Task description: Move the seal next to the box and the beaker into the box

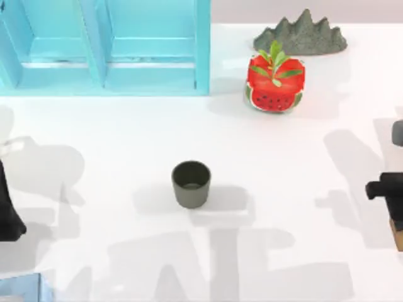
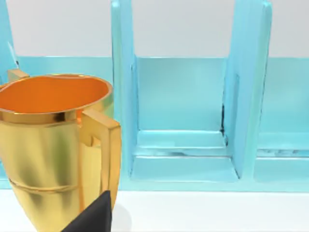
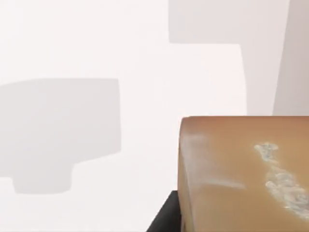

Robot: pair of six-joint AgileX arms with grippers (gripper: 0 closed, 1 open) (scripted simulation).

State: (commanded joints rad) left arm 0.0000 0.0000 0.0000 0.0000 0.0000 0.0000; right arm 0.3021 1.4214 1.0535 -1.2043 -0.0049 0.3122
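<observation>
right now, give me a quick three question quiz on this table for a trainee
1. True or false: the beaker stands upright on the table, outside the blue box.
2. Which thing stands nearest the grey rock? A) the beaker B) the watermelon pot C) the gold cup
3. Fill in: the tan seal shows close up in the ___ wrist view.

Key
1. True; it sits mid-table, in front of the box.
2. B; the pot is just in front of the rock.
3. Right; in the top view the seal sits at the table's right edge beside the right arm.
</observation>
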